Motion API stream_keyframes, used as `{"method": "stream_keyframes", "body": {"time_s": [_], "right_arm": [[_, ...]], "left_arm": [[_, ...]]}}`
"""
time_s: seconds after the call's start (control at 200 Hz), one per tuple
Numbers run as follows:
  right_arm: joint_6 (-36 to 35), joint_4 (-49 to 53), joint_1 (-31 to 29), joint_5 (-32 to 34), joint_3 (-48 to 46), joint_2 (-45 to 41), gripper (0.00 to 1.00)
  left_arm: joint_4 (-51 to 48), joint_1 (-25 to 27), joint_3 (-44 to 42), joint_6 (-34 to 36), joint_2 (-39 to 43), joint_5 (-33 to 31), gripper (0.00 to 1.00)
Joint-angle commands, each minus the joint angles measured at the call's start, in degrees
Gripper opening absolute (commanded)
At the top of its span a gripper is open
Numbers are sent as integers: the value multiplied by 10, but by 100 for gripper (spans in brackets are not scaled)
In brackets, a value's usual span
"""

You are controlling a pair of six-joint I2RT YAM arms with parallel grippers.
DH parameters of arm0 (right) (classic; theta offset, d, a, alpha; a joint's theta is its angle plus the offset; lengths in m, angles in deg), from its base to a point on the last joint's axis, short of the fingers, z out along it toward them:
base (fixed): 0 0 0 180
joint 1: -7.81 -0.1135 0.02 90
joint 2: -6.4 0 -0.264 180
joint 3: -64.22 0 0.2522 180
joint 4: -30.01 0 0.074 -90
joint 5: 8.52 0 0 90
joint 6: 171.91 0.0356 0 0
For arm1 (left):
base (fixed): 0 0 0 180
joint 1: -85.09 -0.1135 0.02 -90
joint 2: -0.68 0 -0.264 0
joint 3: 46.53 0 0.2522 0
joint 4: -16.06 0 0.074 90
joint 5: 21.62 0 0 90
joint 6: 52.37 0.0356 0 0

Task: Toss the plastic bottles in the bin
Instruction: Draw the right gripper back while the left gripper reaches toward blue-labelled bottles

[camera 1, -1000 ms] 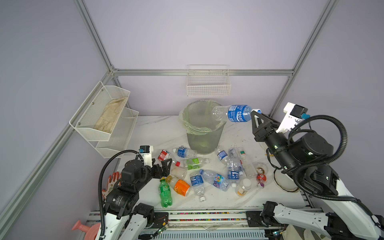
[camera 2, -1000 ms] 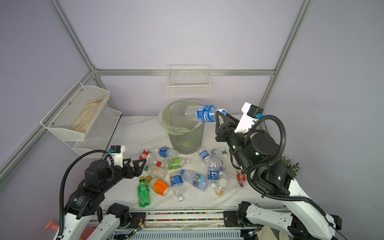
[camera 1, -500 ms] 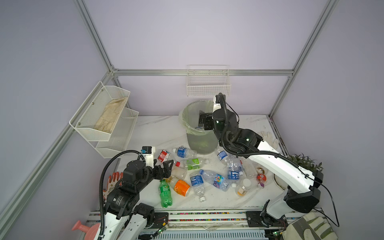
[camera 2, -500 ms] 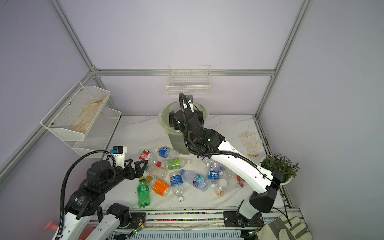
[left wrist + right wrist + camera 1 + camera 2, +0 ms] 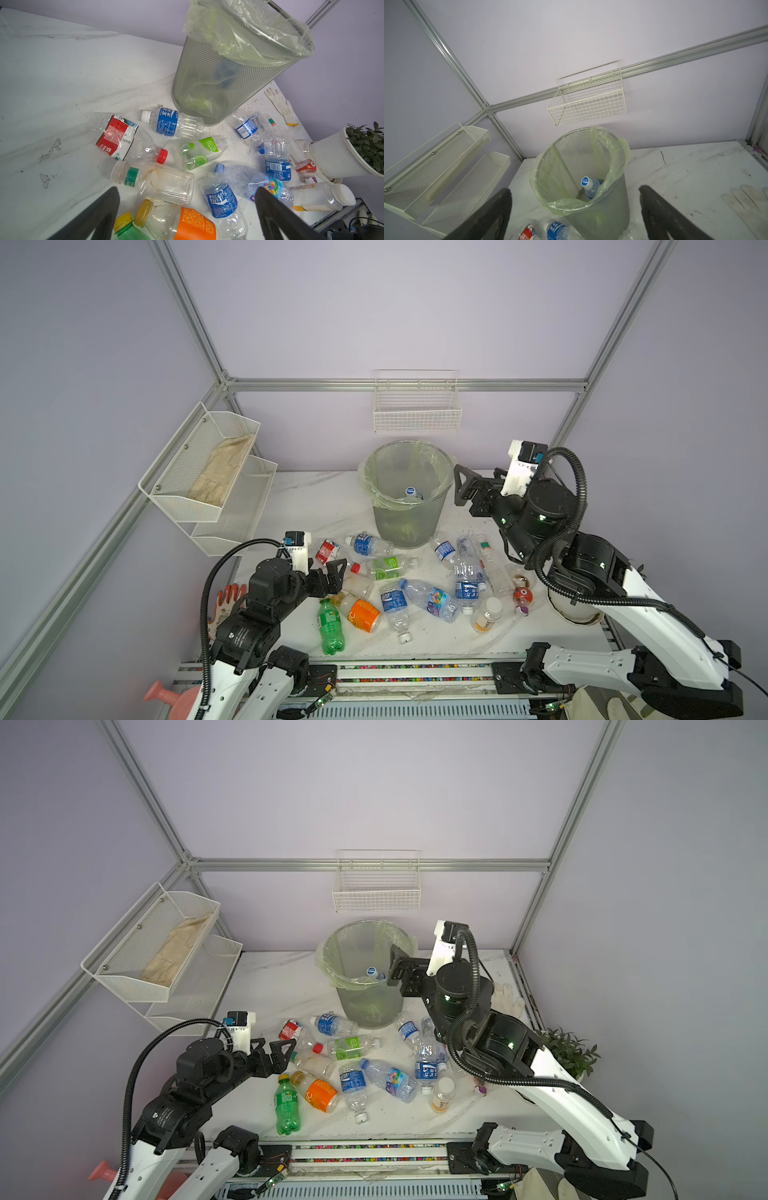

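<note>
The bin stands at the back middle of the table, and a blue-capped bottle lies inside it. My right gripper hangs open and empty just right of the bin's rim. Several plastic bottles lie in front of the bin, among them an orange-labelled one, an all-green one and a blue-labelled one. Low at the left edge of the pile, my left gripper is open and empty over a clear square bottle.
A white wire basket hangs on the back wall above the bin. Mesh shelves holding a brown cloth are fixed to the left wall. A potted plant and a white glove sit at the right; a pink watering can is at the front left.
The right gripper has opened and let go of the blue-labelled bottle, which now lies in the bin. That arm swung over the bin and back. The left arm has barely moved.
</note>
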Motion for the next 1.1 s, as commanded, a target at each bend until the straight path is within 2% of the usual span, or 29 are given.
{"method": "stream_keyframes", "body": {"time_s": [0.0,0.145,0.245,0.4,0.68,0.935,1.095], "right_arm": [[62,44,-3,22,-39,-45,97],[103,90,-2,22,-91,-83,97],[135,115,-2,26,-127,-100,97],[183,141,-3,27,-174,-131,97],[202,143,-2,-1,-218,-162,97],[219,144,-3,-4,-231,-168,97],[229,146,-2,-7,-243,-178,97]], "left_arm": [[5,3,-19,-13,-17,-7,100],[0,6,-14,-19,-50,7,100],[0,12,-18,-51,-72,15,100],[8,54,-29,-98,-100,9,100],[38,188,-43,-166,-154,-56,98],[64,329,-17,-238,-268,-130,97],[80,391,5,-284,-352,-159,97]]}}
